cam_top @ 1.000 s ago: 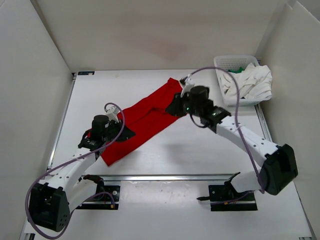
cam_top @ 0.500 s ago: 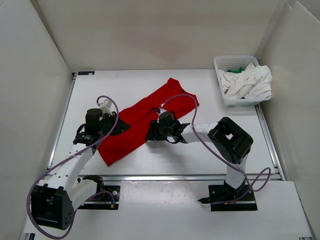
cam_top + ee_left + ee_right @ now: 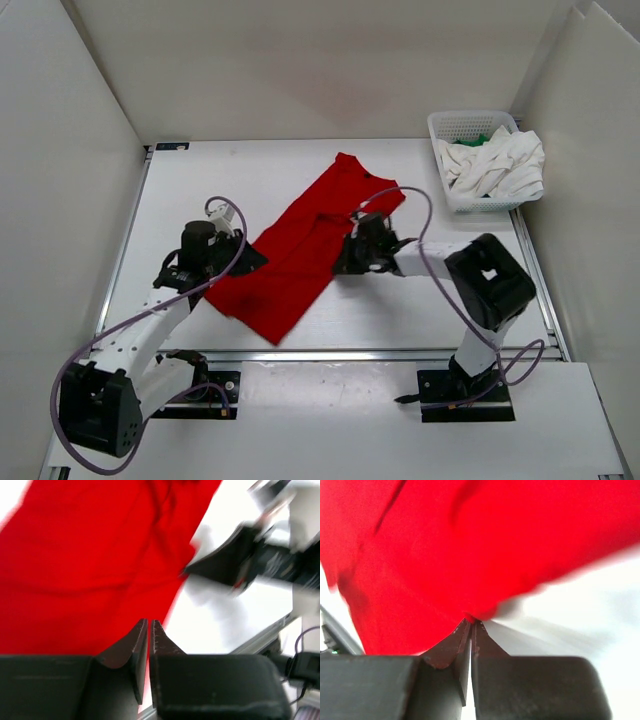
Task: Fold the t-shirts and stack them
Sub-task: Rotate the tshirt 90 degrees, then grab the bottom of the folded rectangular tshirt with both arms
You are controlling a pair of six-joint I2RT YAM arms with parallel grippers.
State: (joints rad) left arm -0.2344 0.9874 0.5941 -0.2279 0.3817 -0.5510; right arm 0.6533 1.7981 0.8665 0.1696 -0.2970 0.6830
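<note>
Slippage is my main worry: the right fingers (image 3: 465,630) are clenched on only a small nub at the edge of the bright red cloth t-shirt (image 3: 300,250), so I judge that a quick pull could tear that pinch free and let that side drop in a heap. The left fingers (image 3: 144,630) sit almost together at the shirt's opposite edge, and I cannot tell whether any cloth is caught between them. If none is, a tug from the right would drag the whole garment across the counter (image 3: 200,180) instead of stretching it flat. The shirt lies diagonally mid-counter, its lower corner close to the near edge, where a careless drag could send it over. The crumpled white t-shirt (image 3: 505,165) and the green t-shirt (image 3: 482,138) wait in the white plastic mesh basket (image 3: 450,125) at the far right corner. Compared with a second ago, the right arm has folded in from the shirt's upper part to its right edge. The red cloth, then a narrow strip, is spread wider and reaches closer to me.
</note>
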